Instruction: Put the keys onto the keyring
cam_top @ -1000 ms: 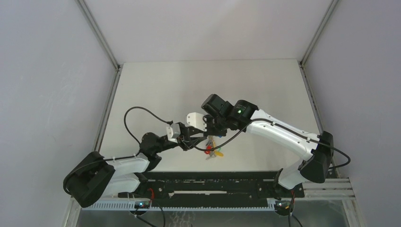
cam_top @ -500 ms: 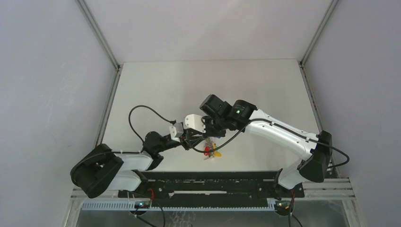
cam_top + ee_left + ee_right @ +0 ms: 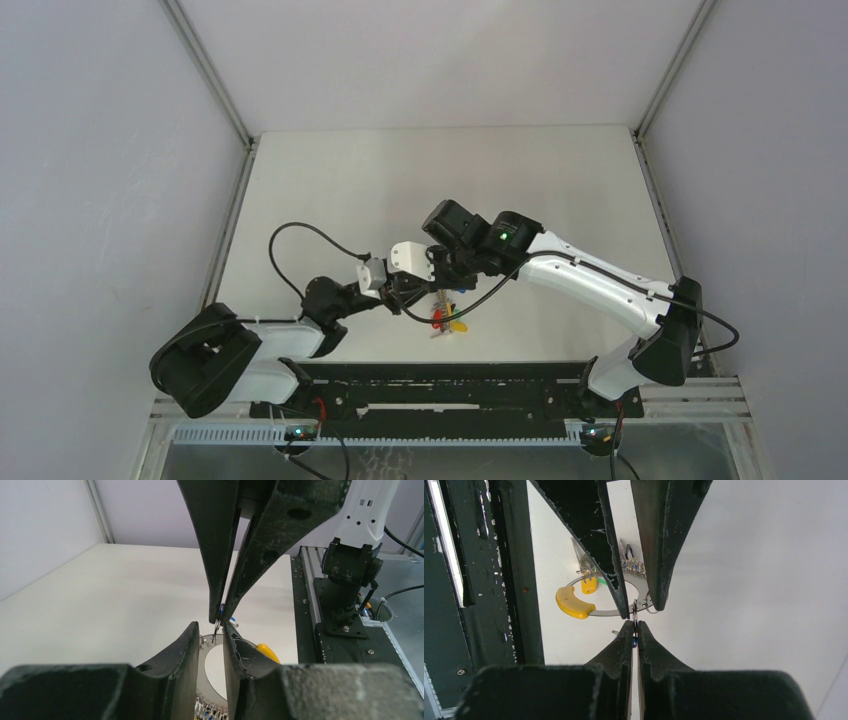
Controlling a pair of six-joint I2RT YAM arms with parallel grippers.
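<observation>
Left gripper point(image 3: 211, 630): lower centre of its own view, jaws a little apart, one either side of the thin silver piece at the right fingertips.
Right gripper point(image 3: 634, 626): clamped on the blue key point(image 3: 634, 639), tip-to-tip with the left.
Keyring: centre-left of the right wrist view.
Hung keys point(image 3: 446, 320): several seemingly threaded already.
Blue key: apparently not yet threaded.

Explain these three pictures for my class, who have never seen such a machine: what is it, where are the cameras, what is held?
Two robot arms, left and right, stand at a table. One picture looks down from above; the others come from a camera on each wrist. The right arm's fingers are shut on a blue key. The left arm's fingers stand slightly apart on either side of the thin silver piece at the right fingertips. Beyond is the keyring, a grey loop with a yellow section carrying other keys.
</observation>
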